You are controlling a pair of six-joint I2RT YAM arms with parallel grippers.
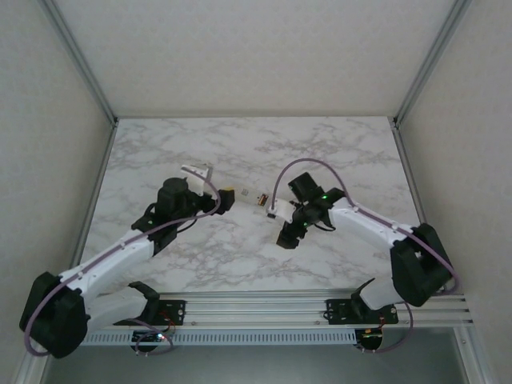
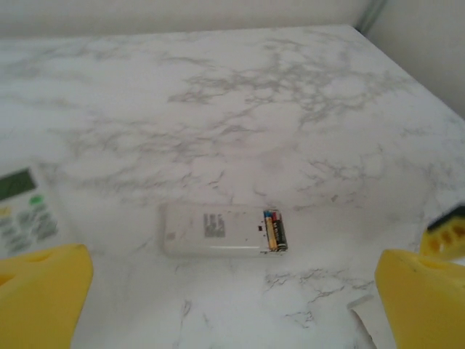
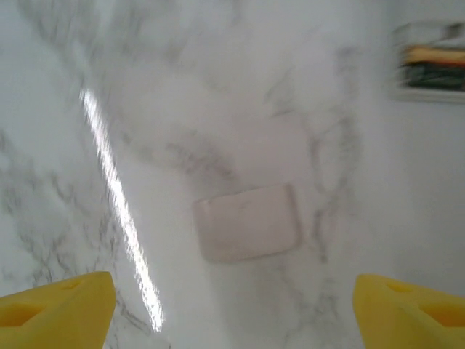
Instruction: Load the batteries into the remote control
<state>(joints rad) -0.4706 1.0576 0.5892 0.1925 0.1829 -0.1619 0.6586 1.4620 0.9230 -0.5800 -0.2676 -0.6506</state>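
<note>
— Marble table [image 1: 320, 152], white with grey veins. What lies before the left gripper [image 2: 232, 273]?
— A white remote control [image 2: 211, 231], back side up. It is ahead of the gripper, between its yellow fingers [image 2: 40, 291] and not touching them. The batteries [image 2: 275, 231] sit in the open compartment at its right end. A second remote [image 2: 22, 211] with a screen lies far to the left of this hand.
— And the hands?
— Both stand wide apart and hold nothing. Ahead of the right gripper [image 3: 232, 291] a small white cover [image 3: 247, 233] lies flat. The batteries show blurred, far ahead to its right.
</note>
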